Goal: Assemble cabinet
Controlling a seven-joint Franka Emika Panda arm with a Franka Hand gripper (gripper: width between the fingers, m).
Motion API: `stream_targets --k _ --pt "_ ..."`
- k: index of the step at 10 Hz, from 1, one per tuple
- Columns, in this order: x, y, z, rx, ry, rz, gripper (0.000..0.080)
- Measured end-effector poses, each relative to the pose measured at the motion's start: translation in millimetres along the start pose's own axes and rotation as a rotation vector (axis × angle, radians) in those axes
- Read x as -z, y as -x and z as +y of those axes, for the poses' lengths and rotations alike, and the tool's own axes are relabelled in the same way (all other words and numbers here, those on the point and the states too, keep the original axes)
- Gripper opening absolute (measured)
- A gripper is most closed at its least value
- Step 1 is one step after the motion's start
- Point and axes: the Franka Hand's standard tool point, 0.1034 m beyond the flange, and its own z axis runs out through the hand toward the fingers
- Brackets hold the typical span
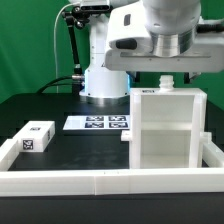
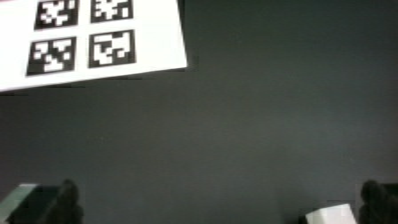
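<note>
Jaws hang wide apart and empty above the white plastic boxy cabinet (image 1: 165, 135), which stands upright, long axis vertical, on the black surface (image 1: 60, 105) at the exterior view's right; its small white tagged block (image 1: 35, 137) lies well apart toward that view's left.

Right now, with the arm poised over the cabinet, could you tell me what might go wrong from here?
1. The open gripper hangs just above the cabinet; coming straight down, a finger could strike its top wall.
2. The cabinet stands upright, seemingly unsecured, so a knock may shift or tip it toward the frame rail.
3. The small block lies near the rail corner, leaving tight room for fingers.
</note>
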Motion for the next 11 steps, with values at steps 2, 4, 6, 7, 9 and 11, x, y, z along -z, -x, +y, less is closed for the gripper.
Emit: stream_targets --k 2,4,6,7,9,11 --pt "-16.2 4.7 9.5 0.023 0.029 0.089 0.0796" --pt "-33.8 6.6 25.5 0.029 0.048 0.185 0.0796" --pt "-53.6 14.8 41.8 0.02 0.058 0.283 0.0796" --pt "-69.1 10.1 48.6 0.019 0.065 0.331 0.0796" --pt "-76.6 7.6 53.0 0.011 0.06 0.348 0.0796" --pt "-77.0 7.4 52.7 0.012 0.06 0.347 0.0796"
